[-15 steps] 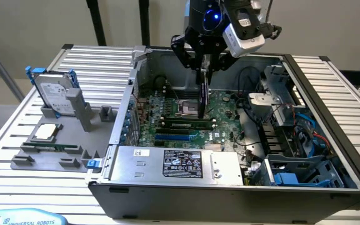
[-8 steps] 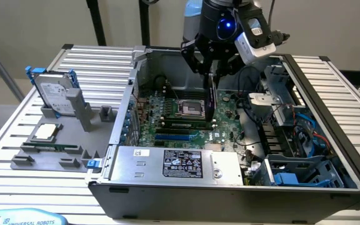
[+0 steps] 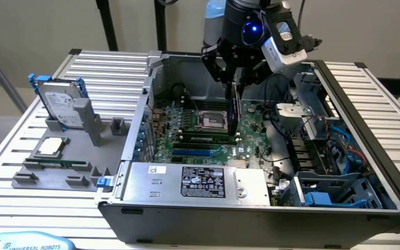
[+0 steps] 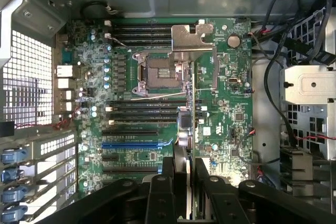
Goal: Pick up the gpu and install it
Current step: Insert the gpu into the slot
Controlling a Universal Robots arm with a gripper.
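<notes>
My gripper (image 3: 235, 78) is shut on the gpu (image 3: 235, 112), which hangs on edge, long side down, inside the open computer case (image 3: 255, 211). The card's lower end is well above the motherboard (image 3: 186, 138), near the CPU socket (image 3: 210, 121). In the wrist view the gpu (image 4: 191, 103) shows edge-on between my black fingers (image 4: 160, 187). Its silver end bracket (image 4: 191, 38) is at the far end, over the socket (image 4: 157, 72). The gripper (image 4: 184, 171) sits above the expansion slots, and a blue slot (image 4: 128, 144) lies beside the card.
A grey fixture tray (image 3: 54, 174) at the exterior view's left holds a hard drive in a blue frame (image 3: 61, 107), a CPU (image 3: 50, 147) and a memory stick (image 3: 64, 162). The power supply (image 3: 196, 182), cables (image 3: 325, 140) and a drive cage (image 3: 332, 195) crowd the case.
</notes>
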